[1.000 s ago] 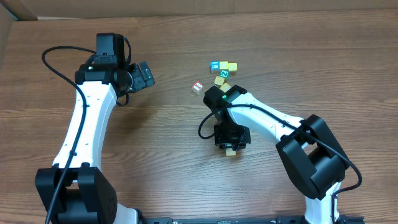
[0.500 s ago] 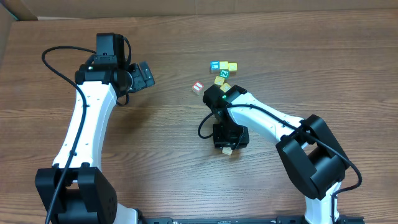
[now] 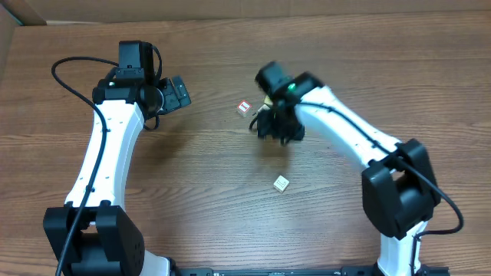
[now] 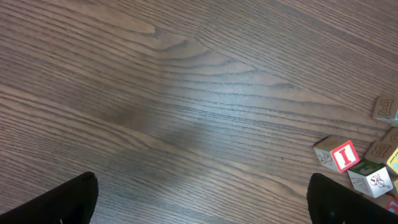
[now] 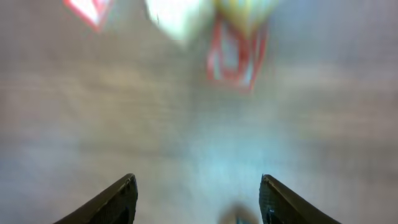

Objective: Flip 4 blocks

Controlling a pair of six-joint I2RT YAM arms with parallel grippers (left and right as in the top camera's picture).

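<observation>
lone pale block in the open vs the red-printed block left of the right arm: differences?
Top face: the pale block shows mostly cream; the red-printed block shows white framed in red. Place: the pale block lies alone on bare wood; the red-printed block lies close to the right tool but apart from it. Both are small cubes resting on the table.

Soft, even light from above casts faint shadows on the wooden table (image 3: 207, 222), the left wrist view is sharp with a pale sheen, and motion smears the right arm (image 3: 330, 115) overhead and the blocks (image 5: 236, 53) in the right wrist view.
</observation>
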